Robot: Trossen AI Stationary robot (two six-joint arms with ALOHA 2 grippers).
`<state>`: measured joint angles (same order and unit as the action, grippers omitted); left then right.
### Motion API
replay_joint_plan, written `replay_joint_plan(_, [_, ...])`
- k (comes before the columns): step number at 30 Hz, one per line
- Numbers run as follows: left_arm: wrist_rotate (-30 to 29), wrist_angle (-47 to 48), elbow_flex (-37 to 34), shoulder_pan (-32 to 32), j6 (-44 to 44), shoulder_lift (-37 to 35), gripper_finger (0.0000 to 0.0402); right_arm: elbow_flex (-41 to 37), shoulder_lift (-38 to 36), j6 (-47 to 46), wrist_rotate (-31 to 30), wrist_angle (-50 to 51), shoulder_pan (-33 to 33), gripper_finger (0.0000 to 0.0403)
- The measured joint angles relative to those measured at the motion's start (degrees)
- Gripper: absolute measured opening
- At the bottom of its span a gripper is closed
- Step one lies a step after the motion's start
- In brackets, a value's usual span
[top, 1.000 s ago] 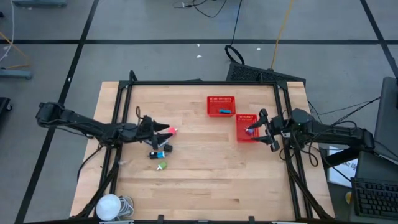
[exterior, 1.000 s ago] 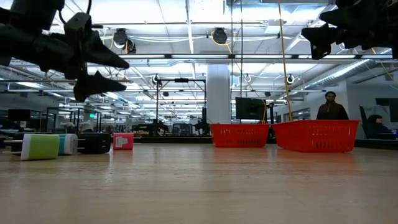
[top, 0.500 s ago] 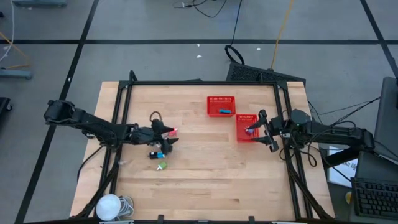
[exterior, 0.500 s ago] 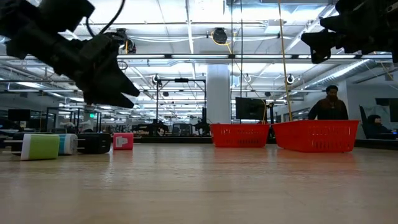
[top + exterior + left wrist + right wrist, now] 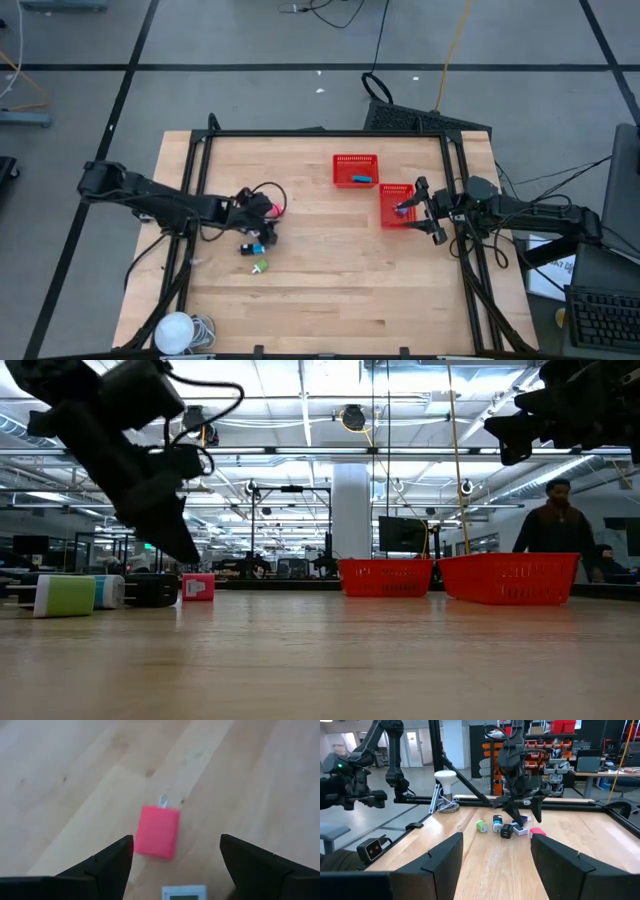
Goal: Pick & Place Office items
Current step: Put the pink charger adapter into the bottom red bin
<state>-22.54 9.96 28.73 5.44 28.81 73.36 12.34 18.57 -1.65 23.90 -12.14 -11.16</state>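
Observation:
The office items lie on the wooden table's left half. In the high view they are a pink piece (image 5: 280,209), a blue one (image 5: 258,248) and a green one (image 5: 260,266). My left gripper (image 5: 268,212) is open and slants down over the pink piece (image 5: 158,831). Its fingers stand on either side above the piece and touch nothing. A white piece (image 5: 184,892) lies close by. My right gripper (image 5: 428,210) hangs open with nothing between its fingers, level, at the right red basket (image 5: 397,205).
A second red basket (image 5: 355,170) holds a blue piece, farther back and left of the first. A white round lamp (image 5: 175,330) sits at the table's near left corner. A black frame (image 5: 320,133) rims the table. A person (image 5: 555,520) is in the room behind.
My left gripper has tipped from nearly level to slanting down, rolled a little, and come lower over the pink piece. Its fingers stay apart. The person in the room behind has walked toward the right.

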Motion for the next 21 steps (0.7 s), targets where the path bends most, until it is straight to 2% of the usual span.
replay_joint_plan(10, [0.07, -2.07, 0.09, -2.66, -2.73, 9.63, 0.0296, -0.02, 0.00, 0.66, 0.15, 0.14, 0.00, 0.0221])
replay_joint_plan(14, [0.01, -3.53, 0.13, -3.14, -3.25, 10.58, 0.0296, -0.02, -0.02, 0.85, 0.15, 0.17, 0.00, 0.0221])
replay_joint_plan(21, [-0.26, -4.88, 0.02, -3.18, -9.46, 10.21, 0.0296, -0.02, 0.00, 0.85, 0.15, 0.22, 0.00, 0.0221])
